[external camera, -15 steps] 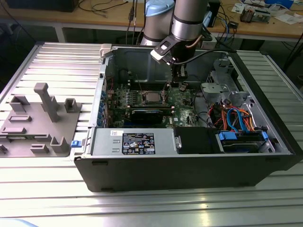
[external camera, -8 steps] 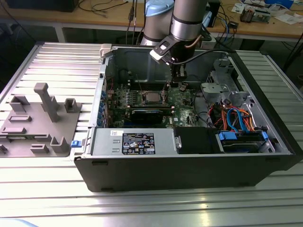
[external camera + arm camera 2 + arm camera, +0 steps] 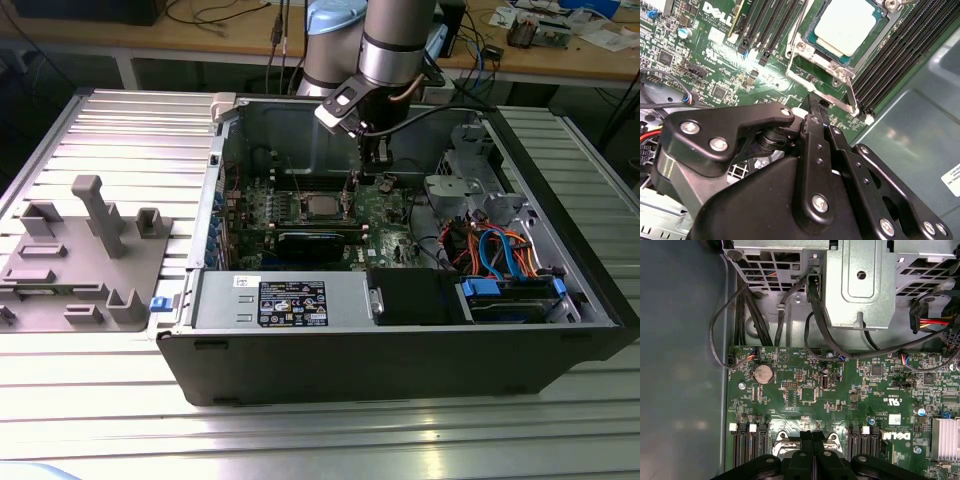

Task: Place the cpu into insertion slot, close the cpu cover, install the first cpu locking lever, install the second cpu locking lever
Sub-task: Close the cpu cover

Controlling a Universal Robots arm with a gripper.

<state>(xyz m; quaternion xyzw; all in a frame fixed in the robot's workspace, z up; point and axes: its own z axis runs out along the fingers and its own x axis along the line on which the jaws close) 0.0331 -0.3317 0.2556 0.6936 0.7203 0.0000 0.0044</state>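
Black gripper (image 3: pixel 813 107) linkage sits nearest, fingers pressed together on nothing, tips just beside the cpu cover (image 3: pixel 812 86), which seems tilted open off the insertion slot (image 3: pixel 805 35). Inside lies the cpu (image 3: pixel 847 25), flat, metal top up, square, no long axis. A skewed push could snag the locking lever (image 3: pixel 852 95).

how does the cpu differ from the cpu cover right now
The cpu is a solid square with a plain silvery-grey top; the cpu cover is a thin metal frame with green board showing through its window. The cpu lies seated in the insertion slot; the cpu cover is swung open beside it, not over the cpu. Both are silvery, square and about socket-sized.
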